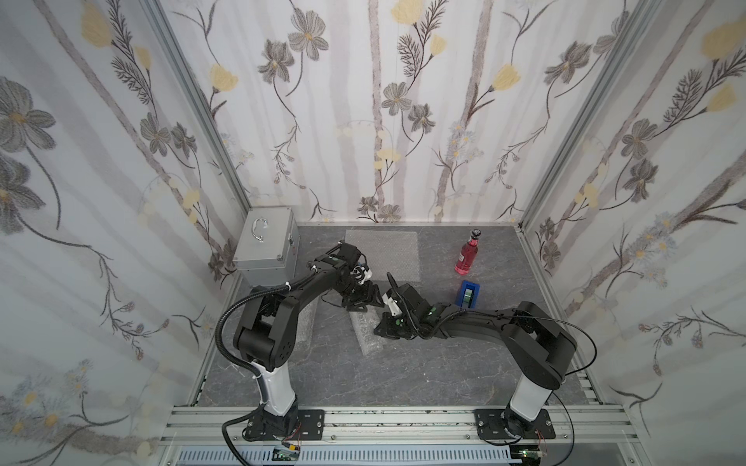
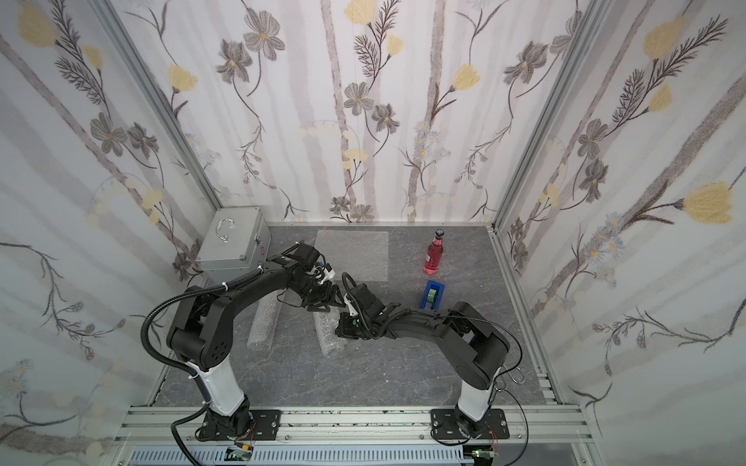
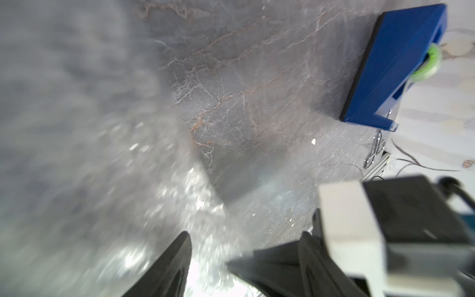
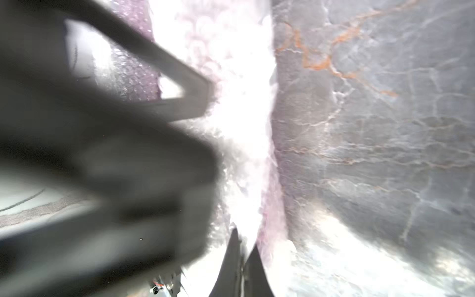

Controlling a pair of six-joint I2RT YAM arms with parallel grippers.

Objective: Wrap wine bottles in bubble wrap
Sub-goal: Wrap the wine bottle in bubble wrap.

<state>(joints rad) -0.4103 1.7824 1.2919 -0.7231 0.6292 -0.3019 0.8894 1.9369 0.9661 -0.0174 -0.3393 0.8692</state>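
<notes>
Left arm: rising from its base at the near edge, with the elbow lifted high. The forearm is reaching toward the middle of the table (image 1: 403, 375) and the wrist is bending down.
Left gripper (image 1: 358, 301): sitting at the far end of the middle roll with its fingers standing apart. It is gripping nothing that shows.
Right arm: stretching low and sideways from its base, with the forearm lying nearly level.
Right gripper (image 1: 381, 329): pressing its tips against the side of the middle roll. The fingers are lying tight together in the wrist view; whether they are pinching a fold cannot be told.
Middle roll (image 2: 329, 335): lying on the table between the arms. A purple tint is showing through its bubble wrap (image 4: 241, 77).
Second roll (image 2: 264, 324): lying beside the left arm, apart from both grippers.
Flat sheet (image 1: 383, 254): lying spread near the back wall.
Bottle (image 1: 467, 254): standing upright and unwrapped, holding red-pink liquid.
Tape dispenser (image 1: 469, 294): sitting just in front of the bottle.
Metal case (image 1: 264, 242): sitting closed in the back left corner.
</notes>
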